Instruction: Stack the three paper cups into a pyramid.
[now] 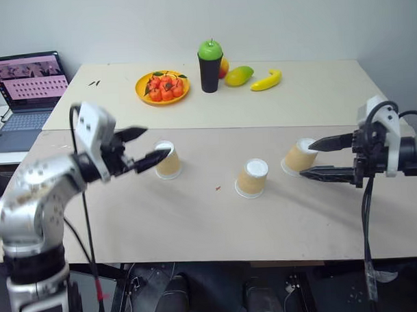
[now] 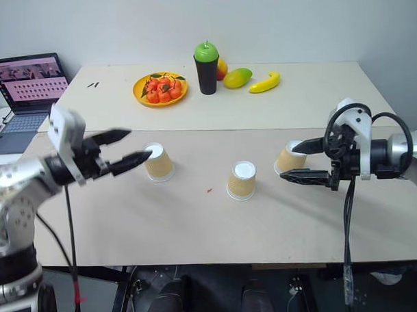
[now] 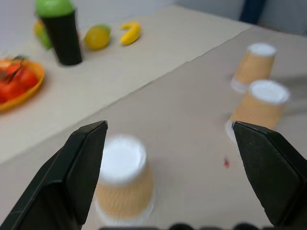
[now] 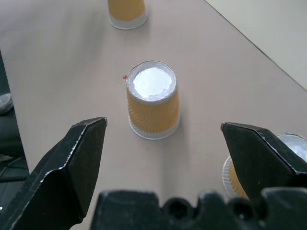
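Three tan paper cups stand upside down in a loose row on the table: the left cup [image 1: 168, 160], the middle cup [image 1: 252, 178] and the right cup [image 1: 299, 156]. No cup rests on another. My left gripper [image 1: 157, 142] is open, its fingertips just short of the left cup; in the left wrist view that cup [image 3: 123, 179] sits close to one finger, ungripped. My right gripper [image 1: 306, 159] is open beside the right cup. In the right wrist view the middle cup [image 4: 153, 103] shows in the gap, farther off, and the right cup [image 4: 235, 177] is partly hidden behind one finger.
At the back of the table are an orange plate of red fruit [image 1: 162, 87], a black cup with a green apple [image 1: 210, 63], a mango [image 1: 239, 75] and a banana [image 1: 266, 80]. A laptop [image 1: 28, 87] sits on a side surface at far left.
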Available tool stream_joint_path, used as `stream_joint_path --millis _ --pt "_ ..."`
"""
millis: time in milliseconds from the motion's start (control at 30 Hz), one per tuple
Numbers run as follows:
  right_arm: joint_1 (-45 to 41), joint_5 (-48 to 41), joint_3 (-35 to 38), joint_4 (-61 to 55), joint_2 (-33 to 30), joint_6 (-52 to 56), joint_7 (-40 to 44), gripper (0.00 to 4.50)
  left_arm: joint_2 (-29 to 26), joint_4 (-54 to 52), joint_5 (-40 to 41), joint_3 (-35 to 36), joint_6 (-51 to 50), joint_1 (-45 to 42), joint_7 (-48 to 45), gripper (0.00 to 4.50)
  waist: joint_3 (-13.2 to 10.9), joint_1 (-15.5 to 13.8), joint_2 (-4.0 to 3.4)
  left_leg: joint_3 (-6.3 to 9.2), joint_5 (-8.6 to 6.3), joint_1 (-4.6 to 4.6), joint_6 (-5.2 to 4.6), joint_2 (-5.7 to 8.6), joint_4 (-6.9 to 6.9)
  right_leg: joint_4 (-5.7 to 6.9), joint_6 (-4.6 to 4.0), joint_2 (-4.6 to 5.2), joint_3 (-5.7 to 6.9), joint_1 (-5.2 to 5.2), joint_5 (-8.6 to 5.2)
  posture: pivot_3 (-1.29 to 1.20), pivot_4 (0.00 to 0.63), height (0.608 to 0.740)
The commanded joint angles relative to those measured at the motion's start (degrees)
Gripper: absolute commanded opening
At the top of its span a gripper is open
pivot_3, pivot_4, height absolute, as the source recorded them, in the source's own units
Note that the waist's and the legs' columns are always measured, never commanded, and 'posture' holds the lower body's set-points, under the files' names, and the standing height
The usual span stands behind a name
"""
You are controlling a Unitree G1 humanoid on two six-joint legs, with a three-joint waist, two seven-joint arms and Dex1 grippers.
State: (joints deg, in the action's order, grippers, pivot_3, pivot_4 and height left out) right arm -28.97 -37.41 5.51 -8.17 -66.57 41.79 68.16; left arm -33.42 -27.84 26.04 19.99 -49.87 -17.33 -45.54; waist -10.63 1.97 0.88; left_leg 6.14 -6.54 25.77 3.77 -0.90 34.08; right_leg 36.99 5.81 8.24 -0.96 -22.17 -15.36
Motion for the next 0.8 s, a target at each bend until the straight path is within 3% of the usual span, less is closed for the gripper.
stream_joint_path --millis 33,300,800 --pt "-3.23 2.18 -0.84 1.69 -0.03 -2.65 2.73 4.50 3.12 -3.03 -4.52 -1.28 9.40 4.91 6.54 4.45 0.00 -0.39 0.00 -0.01 0.00 -0.01 0.01 0.01 0.02 -0.01 0.03 0.00 -0.01 0.02 -0.01 0.00 0.150 0.736" --pt "-4.80 3.25 -0.76 1.38 -0.32 -1.95 4.77 4.50 8.91 2.35 -10.45 -6.82 21.60 9.24 13.92 4.45 -0.01 -1.25 0.02 -0.03 0.04 0.00 0.06 0.00 0.07 -0.02 -0.09 -0.01 -0.04 0.02 0.08 0.00 0.150 0.736" --pt "-1.94 0.80 4.30 -4.11 -3.28 2.81 3.54 4.50 15.44 17.93 -11.95 -12.27 34.18 4.90 17.85 4.45 0.00 -1.25 0.01 -0.03 0.04 0.03 0.06 0.02 0.07 -0.01 -0.07 0.00 -0.03 -0.01 0.07 0.00 0.150 0.736"
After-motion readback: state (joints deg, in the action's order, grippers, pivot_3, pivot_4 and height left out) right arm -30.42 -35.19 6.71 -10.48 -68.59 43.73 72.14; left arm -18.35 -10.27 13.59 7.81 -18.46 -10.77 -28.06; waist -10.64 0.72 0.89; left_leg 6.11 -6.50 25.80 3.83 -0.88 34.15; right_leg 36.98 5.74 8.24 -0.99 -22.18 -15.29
